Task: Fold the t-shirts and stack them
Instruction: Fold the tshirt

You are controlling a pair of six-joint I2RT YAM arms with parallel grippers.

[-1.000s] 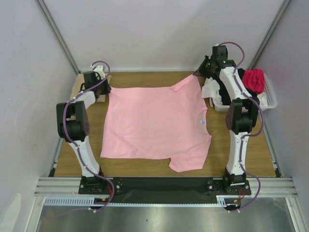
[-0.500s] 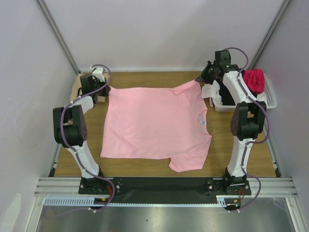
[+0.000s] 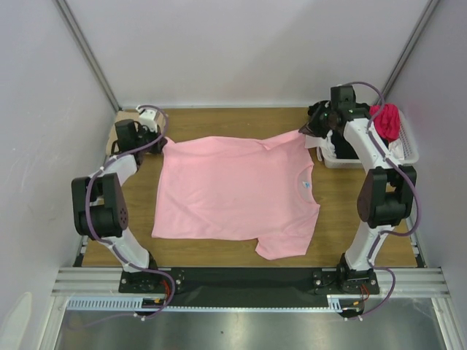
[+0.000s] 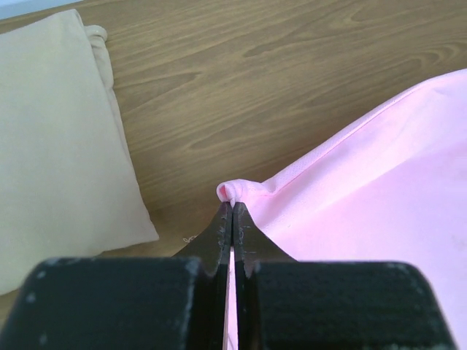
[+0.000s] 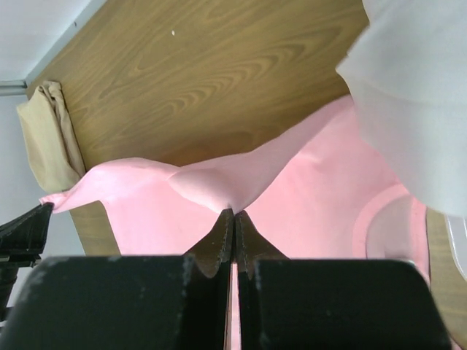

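A light pink t-shirt [image 3: 233,189] lies spread on the wooden table [image 3: 306,238], its collar to the right. My left gripper [image 3: 162,140] is shut on its far left corner; in the left wrist view [image 4: 232,206] the pink hem [image 4: 241,191] is pinched at the tips. My right gripper [image 3: 305,131] is shut on its far right sleeve; the right wrist view [image 5: 234,214] shows pink cloth [image 5: 292,182] bunched at the tips. A folded tan t-shirt [image 3: 119,131] lies at the far left, also in the left wrist view [image 4: 58,146].
A white plastic basket [image 3: 408,149] stands at the far right with magenta [image 3: 387,120], white [image 3: 321,137] and black cloth in it. White cloth [image 5: 416,95] hangs close in the right wrist view. Grey walls close the table on three sides.
Both grippers have moved slightly toward the near side with the shirt's far edge. The far right sleeve, raised before, is still held up, slightly nearer the near side.
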